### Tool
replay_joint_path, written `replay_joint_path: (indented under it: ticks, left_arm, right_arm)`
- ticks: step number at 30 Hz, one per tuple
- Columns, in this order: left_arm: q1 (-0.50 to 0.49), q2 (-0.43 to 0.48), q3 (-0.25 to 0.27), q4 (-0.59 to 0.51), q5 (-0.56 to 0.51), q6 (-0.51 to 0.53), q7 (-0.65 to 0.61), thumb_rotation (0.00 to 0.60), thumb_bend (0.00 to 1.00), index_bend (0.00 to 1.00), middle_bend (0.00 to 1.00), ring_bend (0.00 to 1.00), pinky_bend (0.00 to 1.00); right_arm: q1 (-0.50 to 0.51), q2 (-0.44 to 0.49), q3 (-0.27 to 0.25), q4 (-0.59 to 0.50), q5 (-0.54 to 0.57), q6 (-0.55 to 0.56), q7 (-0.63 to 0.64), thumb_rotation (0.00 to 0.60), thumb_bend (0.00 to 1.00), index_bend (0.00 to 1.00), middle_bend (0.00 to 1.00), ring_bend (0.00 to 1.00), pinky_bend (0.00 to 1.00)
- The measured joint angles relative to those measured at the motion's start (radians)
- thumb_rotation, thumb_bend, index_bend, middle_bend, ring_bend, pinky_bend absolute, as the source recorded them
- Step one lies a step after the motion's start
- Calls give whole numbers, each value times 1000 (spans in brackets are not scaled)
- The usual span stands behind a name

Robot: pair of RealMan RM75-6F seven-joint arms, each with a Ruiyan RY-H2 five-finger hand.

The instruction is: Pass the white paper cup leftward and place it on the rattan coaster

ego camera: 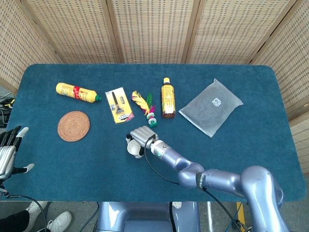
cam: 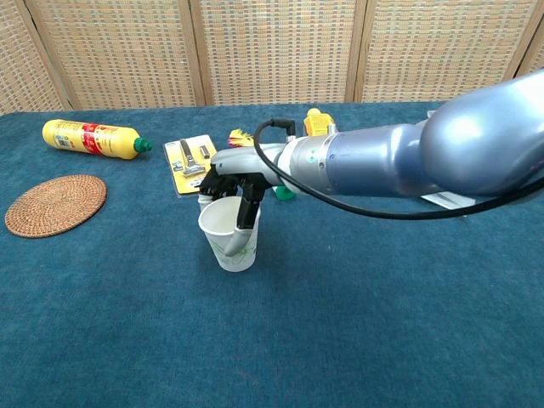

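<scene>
My right hand point(ego camera: 141, 136) point(cam: 231, 186) holds the white paper cup point(cam: 229, 234) point(ego camera: 133, 147) upright by its rim, just above or at the blue cloth near the table's middle front. The round rattan coaster point(ego camera: 73, 125) point(cam: 55, 204) lies flat far to the left of the cup with nothing on it. My left hand point(ego camera: 8, 152) hangs over the table's left front corner, fingers spread and holding nothing; the chest view does not show it.
Along the back lie a yellow bottle point(ego camera: 77, 92), a carded razor pack point(ego camera: 119, 105), a feather shuttlecock point(ego camera: 145, 107), a brown bottle point(ego camera: 167, 98) and a grey pouch point(ego camera: 211, 107). My right arm point(cam: 399, 157) spans the table's right half. Wicker screens stand behind.
</scene>
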Motion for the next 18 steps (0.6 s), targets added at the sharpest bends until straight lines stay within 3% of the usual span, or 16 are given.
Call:
replay_joint_path:
  ticks: [3,6,13,18]
  left_arm:
    - [-2,1,1,2,-2,-5,-4,600,0,0,0,0,0]
    - [-5,2,3,4,-3,-10,-8,600,0,0,0,0,0]
    - [-7,3,3,7,-5,-13,-15,600,0,0,0,0,0]
    - [-6,4,6,4,2,-6,-14,600,0,0,0,0,0]
  right_arm:
    - [22,-34,-6,42,10,6,-8,600,5,180,156,80,179]
    - [38,-46,-18,57,25,5,-23,600,0,82,17,0,18]
    - [49,-6,-27,-23,56,51,-65,600,0,38,0,0,0]
    - [38,89,-35,-171,76,119,-113,600,0,35,0,0,0]
